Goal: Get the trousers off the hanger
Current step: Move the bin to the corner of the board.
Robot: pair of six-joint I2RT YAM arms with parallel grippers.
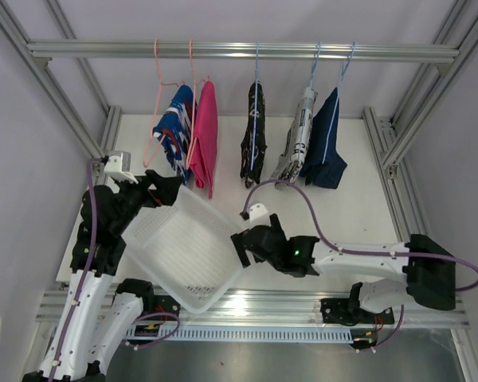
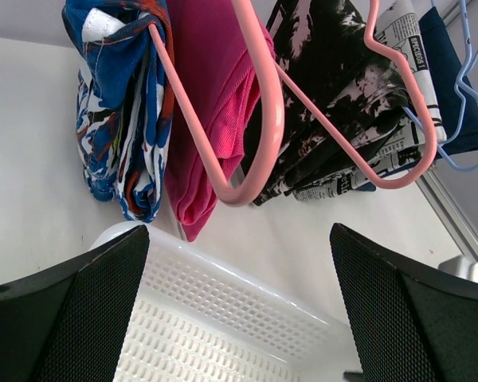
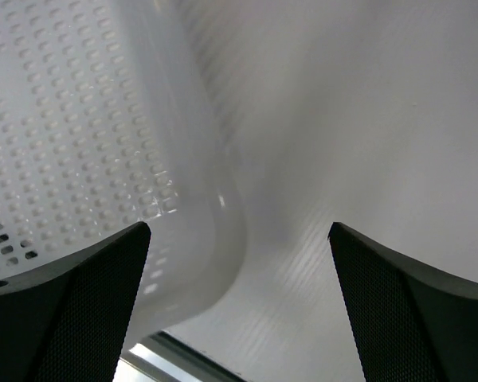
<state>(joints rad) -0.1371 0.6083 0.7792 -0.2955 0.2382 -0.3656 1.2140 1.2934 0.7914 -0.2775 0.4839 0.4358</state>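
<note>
Beneath the rail [image 1: 239, 51] at the back of the tabletop [image 1: 358, 215], the trousers [image 1: 253, 139] hang side by side on hangers: blue patterned pair [image 1: 175, 131], pink pair [image 1: 205, 143], black-and-white pair [image 2: 334, 103], newsprint pair [image 1: 299, 139], denim pair [image 1: 325, 147]. A white perforated basket [image 1: 215, 208] lies cornerwise in front of them. The left end effector [image 1: 171, 187], jaws spread and empty, hovers at the basket's far corner, facing a pink hanger [image 2: 255, 119]. The right end effector [image 1: 240, 243], likewise released, sits beside the basket's right rim.

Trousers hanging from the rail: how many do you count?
5. Left to right along the rail: blue patterned pair, pink pair, black patterned pair, white printed pair, dark blue pair. Seen edge-on, so another behind one cannot be ruled out.
</note>
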